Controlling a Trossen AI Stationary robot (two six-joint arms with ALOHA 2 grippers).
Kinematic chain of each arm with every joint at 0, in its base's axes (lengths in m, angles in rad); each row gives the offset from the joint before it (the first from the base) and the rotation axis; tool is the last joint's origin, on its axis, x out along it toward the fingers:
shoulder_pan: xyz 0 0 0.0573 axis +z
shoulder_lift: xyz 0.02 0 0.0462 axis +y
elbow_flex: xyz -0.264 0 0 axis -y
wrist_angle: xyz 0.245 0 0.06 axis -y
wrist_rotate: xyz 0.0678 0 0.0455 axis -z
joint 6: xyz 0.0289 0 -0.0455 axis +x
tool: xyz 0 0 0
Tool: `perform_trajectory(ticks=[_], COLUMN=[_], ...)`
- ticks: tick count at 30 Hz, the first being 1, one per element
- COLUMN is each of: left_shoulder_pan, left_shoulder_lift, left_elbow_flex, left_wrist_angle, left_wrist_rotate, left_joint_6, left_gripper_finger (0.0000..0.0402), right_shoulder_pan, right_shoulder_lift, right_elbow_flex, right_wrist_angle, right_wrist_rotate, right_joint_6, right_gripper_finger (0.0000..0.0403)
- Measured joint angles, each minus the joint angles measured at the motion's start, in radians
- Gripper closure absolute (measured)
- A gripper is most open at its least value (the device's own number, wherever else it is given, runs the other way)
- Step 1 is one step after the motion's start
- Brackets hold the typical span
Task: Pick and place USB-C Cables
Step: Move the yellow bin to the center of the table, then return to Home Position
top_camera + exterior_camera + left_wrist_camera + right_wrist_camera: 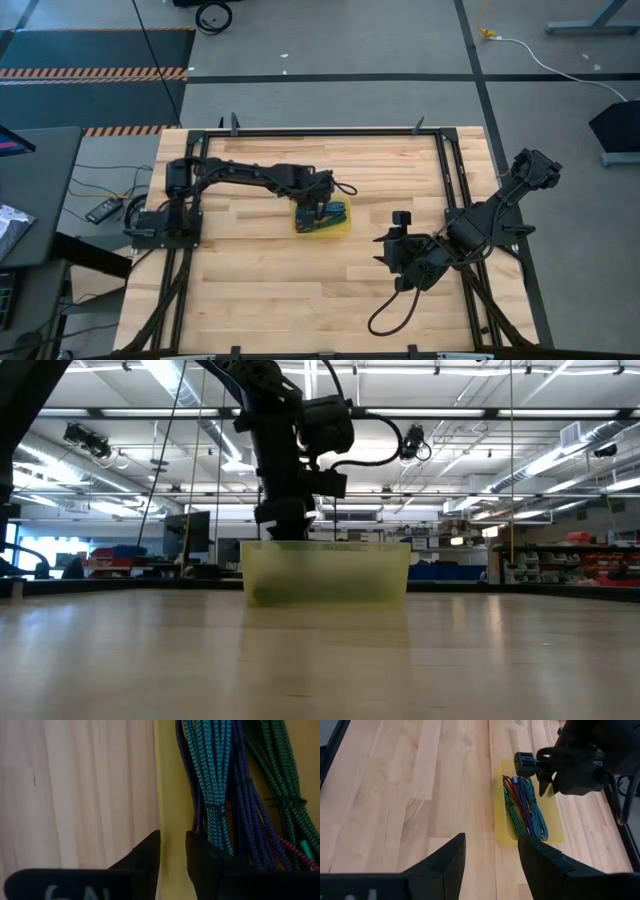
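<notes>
Reaching down over the yellow tray (pixel 343 229) near the middle of the worktop (pixel 250 290), the left gripper (pixel 315 212) hangs at the tray's edge, its jaws a narrow gap apart and straddling the tray's wall, one finger outside and one inside. All the cables (pixel 522 807) lie bunched together inside the tray: the teal cable (pixel 212 775) sits just beside the inner finger, with purple cables (pixel 245 805) against it, a green cable (pixel 280 785) farther in and a red cable (pixel 287 847) partly under the others.

To do this step well, the gripper should probably shift inward off the wall, open wider, and close on a single bundle at its middle, lifting straight up so neighbours do not snag.

The right gripper (pixel 490 865) waits well apart near the worktop's right side, jaws apart and empty.
</notes>
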Motion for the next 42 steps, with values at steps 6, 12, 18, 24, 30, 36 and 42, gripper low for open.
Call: perform_trajectory(ticks=[6, 12, 18, 24, 30, 36, 42], left_shoulder_pan=[-0.001, -0.003, 0.004, 0.008, -0.008, -0.054, -0.094], left_shoulder_lift=[-0.048, -0.125, -0.245, -0.407, -0.63, -0.838, -0.981], left_elbow_flex=[0.0, 0.0, -0.001, -0.104, -0.367, -0.644, -0.83], left_wrist_angle=[0.002, 0.025, 0.031, 0.128, 0.398, 0.727, 0.912], left_wrist_rotate=[0.002, 0.054, 0.226, 0.349, 0.351, 0.346, 0.261], left_joint_6=[-0.024, -0.033, -0.056, -0.107, -0.186, -0.276, -0.297], left_gripper_finger=[0.0303, 0.0305, 0.0306, 0.0314, 0.0335, 0.0349, 0.0352], right_shoulder_pan=[0.0, 0.0, 0.0, 0.009, 0.011, -0.026, -0.092], right_shoulder_lift=[0.0, 0.001, 0.002, -0.002, -0.042, -0.167, -0.399], right_elbow_flex=[0.0, 0.0, 0.0, -0.033, -0.088, -0.244, -0.469], right_wrist_angle=[0.011, 0.018, 0.023, 0.129, 0.296, 0.473, 0.726], right_wrist_rotate=[0.001, 0.001, 0.013, 0.134, 0.164, 0.151, 0.058], right_joint_6=[-0.004, -0.018, -0.024, -0.183, -0.313, -0.382, -0.448], right_gripper_finger=[0.0215, 0.0215, 0.0215, 0.0215, 0.0223, 0.0238, 0.0253])
